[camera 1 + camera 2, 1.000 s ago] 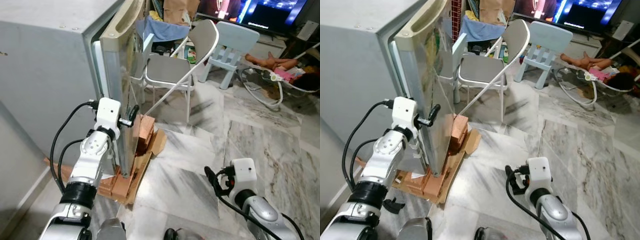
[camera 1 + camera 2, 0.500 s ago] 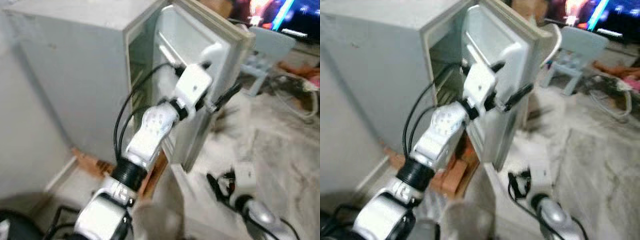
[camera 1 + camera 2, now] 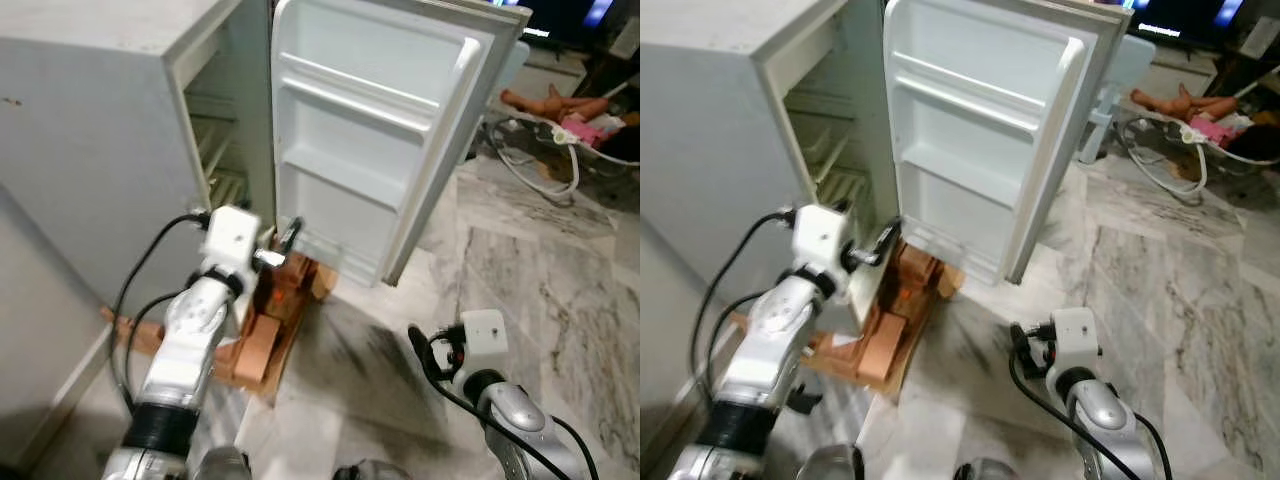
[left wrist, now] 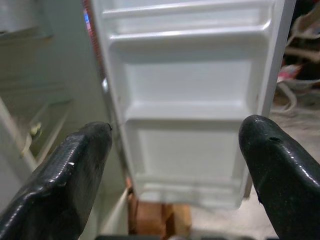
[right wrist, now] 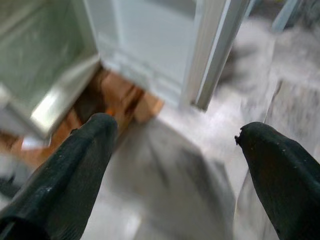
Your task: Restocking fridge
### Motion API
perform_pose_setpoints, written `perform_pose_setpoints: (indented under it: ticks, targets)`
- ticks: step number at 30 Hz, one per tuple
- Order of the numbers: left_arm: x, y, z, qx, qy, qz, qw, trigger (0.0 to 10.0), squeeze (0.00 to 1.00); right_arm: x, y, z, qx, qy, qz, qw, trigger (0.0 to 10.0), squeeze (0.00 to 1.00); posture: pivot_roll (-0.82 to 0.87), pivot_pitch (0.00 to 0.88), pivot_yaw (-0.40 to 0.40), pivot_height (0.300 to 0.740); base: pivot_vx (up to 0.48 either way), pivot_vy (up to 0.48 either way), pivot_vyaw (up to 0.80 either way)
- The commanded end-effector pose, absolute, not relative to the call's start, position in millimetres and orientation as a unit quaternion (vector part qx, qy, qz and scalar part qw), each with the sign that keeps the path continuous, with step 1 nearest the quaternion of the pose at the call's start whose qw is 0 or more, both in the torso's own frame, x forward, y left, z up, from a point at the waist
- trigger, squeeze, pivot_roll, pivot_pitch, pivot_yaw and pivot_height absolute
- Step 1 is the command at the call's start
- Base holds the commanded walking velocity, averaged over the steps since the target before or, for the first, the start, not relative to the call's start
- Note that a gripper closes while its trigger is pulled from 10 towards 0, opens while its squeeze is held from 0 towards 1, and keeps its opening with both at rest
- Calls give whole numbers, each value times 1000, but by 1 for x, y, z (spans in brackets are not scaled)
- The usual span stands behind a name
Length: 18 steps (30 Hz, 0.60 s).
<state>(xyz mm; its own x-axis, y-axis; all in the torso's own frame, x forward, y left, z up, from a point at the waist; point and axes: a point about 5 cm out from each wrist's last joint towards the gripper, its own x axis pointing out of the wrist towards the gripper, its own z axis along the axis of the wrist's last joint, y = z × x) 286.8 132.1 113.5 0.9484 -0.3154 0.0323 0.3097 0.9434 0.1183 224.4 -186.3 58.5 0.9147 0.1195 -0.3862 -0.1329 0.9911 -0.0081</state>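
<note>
Fridge (image 3: 90, 150): small, grey, raised on bricks (image 3: 262, 335). Door (image 3: 385, 140) swung wide, white shelves bare. Judged rigid, light-swinging; best taken at its free edge. Left gripper (image 4: 175, 165) held near the door's foot, jaws wide, empty. Right gripper (image 5: 172, 165) low over marble floor (image 3: 520, 270), jaws wide, empty.

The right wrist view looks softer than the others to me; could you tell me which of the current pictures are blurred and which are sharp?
Right wrist view: smeared, the fridge door edge and marble floor soft. Left wrist view: door shelves fairly crisp, the near fingers of the left gripper fairly sharp too. Both eye views: mostly sharp, a dark shadow on the floor before the door.
</note>
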Motion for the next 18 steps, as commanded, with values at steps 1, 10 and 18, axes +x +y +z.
perform_pose_setpoints:
  ticks: [1,10,18]
  targets:
    - [279,135,116,63,-24,-148,987,10000,0,226,-188,60,-28,198,60,978,10000,0,128,60,-72,740,0,-461,0]
    - [247,155,108,85,1,-121,989,10000,0,257,-177,84,-28,147,66,987,10000,0,120,78,-73,740,29,-451,-365]
    - [241,165,111,105,0,-116,988,10000,0,263,-159,96,-19,109,88,990,10000,0,100,67,-67,740,385,-165,-800]
